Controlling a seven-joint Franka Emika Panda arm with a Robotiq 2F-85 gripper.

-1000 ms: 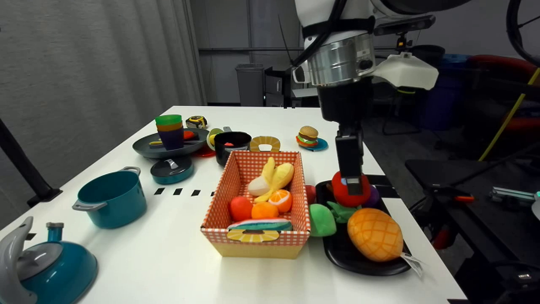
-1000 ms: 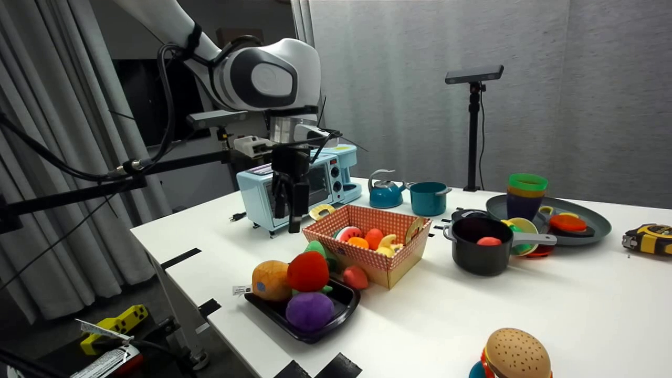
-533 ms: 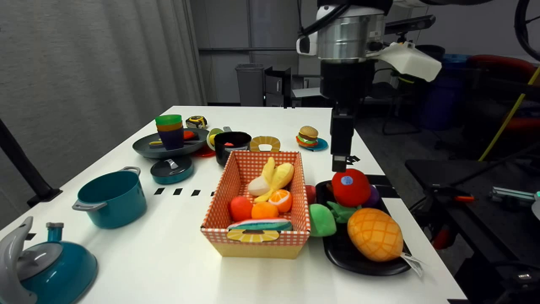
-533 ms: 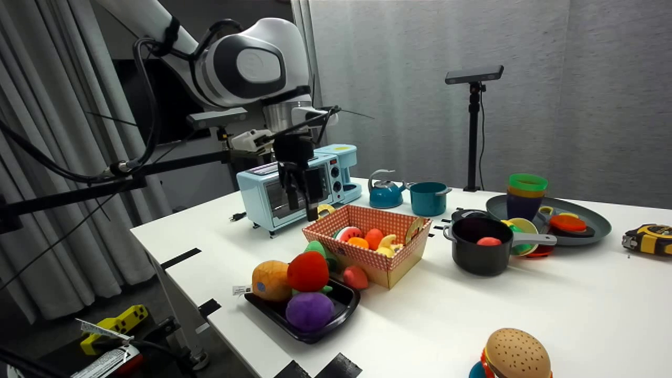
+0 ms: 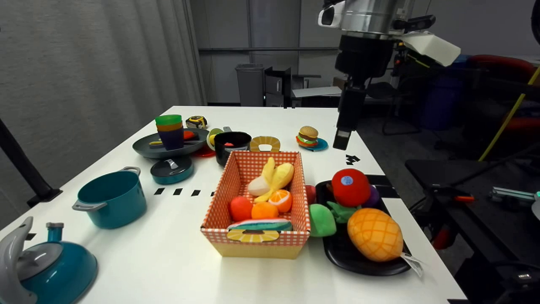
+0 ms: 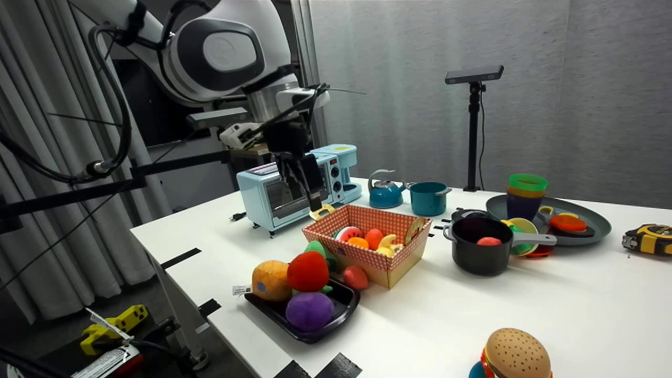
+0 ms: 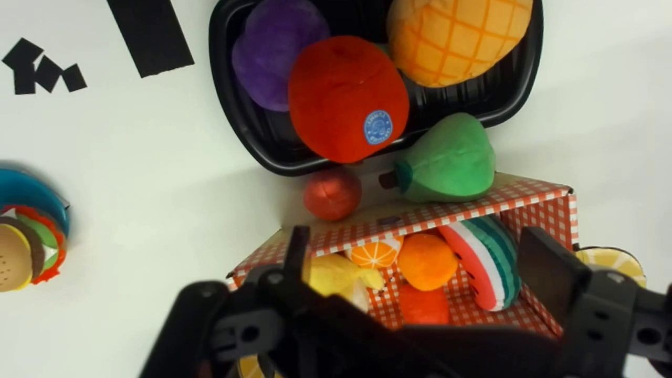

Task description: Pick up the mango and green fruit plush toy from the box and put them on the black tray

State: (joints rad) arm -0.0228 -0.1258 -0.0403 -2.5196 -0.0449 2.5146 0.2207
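Although the bright-green, pear-shaped plush toy [image 7: 454,163] is out of the orange-red and white chequered rectangular box [image 5: 300,207], it is not properly on the shallow, round-cornered black tray [image 7: 281,139]: it lies in the gap between them, its 12 o'clock edge overlapping the tray's rim in the wrist view. Whether its weight rests on that rim, I cannot tell. I judge the step in hand to be placing this toy, and it looks unfinished. The black 2-fingered gripper [image 7: 418,247] hangs in the air, jaws spread wide, with nothing held between them.

With the middle of the jaws as the clock's centre in the wrist view, the green toy lies between 12 and 1 o'clock, a small red rounded fruit [image 7: 332,194] at 10. The next move probably calls for going that way, coming down with the fingers at the toy's 3 and 9 o'clock ends, since tray and box crowd the rest, then a lift towards 12 over the rim. Room is tight: a large round red plush fruit [image 7: 341,100], a purple rounded plush fruit [image 7: 275,58] and an orange cross-hatched plush fruit [image 7: 459,39] fill much of the tray. Which is the mango, I cannot tell; the yellow plush shape [image 7: 328,270] in the box, between 8 and 9, is a banana.
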